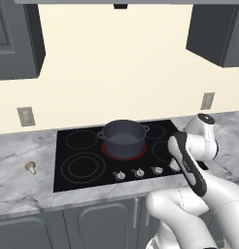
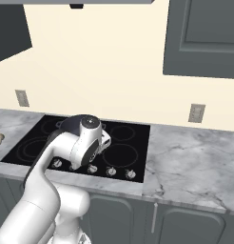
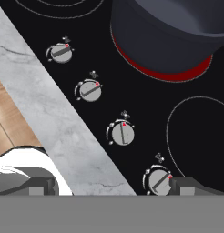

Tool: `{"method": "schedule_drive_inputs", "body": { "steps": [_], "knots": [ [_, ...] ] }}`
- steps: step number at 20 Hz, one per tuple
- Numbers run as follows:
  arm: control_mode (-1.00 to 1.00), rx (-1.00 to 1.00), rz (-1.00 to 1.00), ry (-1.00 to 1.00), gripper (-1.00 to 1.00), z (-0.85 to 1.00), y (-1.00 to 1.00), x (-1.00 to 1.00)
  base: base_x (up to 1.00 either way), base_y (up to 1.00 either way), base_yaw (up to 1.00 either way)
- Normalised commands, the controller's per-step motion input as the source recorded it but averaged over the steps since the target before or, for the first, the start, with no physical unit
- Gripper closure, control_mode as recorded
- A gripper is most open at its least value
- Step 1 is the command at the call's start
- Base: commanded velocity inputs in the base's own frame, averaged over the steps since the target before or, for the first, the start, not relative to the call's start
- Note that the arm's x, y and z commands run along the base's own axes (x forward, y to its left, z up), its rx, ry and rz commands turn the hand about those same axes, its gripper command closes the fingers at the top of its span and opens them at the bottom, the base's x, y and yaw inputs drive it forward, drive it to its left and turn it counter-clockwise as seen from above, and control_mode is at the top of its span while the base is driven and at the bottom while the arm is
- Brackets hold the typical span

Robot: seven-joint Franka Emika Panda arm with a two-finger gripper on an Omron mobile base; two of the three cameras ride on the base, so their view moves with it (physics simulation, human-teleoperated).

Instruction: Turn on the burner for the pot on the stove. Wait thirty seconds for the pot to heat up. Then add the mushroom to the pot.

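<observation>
Gripper [image 3: 109, 187] open — four knobs [image 3: 122, 133] below

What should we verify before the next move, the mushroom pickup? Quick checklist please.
1. Burner under the pot glows red: ok.
2. Pot sits centred on that ring, upright: ok.
3. Mushroom lies on the counter left of the stove, apart from it: ok.
4. Gripper open, nothing between the tips: ok.
5. Gripper near the mushroom: not ok, it hovers over the knobs.
6. Thirty-second wait elapsed: cannot tell.
</observation>
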Motion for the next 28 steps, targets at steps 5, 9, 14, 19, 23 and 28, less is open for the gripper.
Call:
{"method": "schedule_drive_inputs", "body": {
  "steps": [5, 9, 14, 19, 23, 28],
  "knots": [
    [-1.00, 0.00, 0.00, 0.00, -1.00, 0.00, 0.00, 0.00, 0.00, 0.00, 0.00],
    [-1.00, 0.00, 0.00, 0.00, -1.00, 0.00, 0.00, 0.00, 0.00, 0.00, 0.00],
    [-1.00, 0.00, 0.00, 0.00, -1.00, 0.00, 0.00, 0.00, 0.00, 0.00, 0.00],
    [-1.00, 0.00, 0.00, 0.00, -1.00, 0.00, 0.00, 0.00, 0.00, 0.00, 0.00],
    [-1.00, 0.00, 0.00, 0.00, -1.00, 0.00, 0.00, 0.00, 0.00, 0.00, 0.00],
    [-1.00, 0.00, 0.00, 0.00, -1.00, 0.00, 0.00, 0.00, 0.00, 0.00, 0.00]
  ]
}}
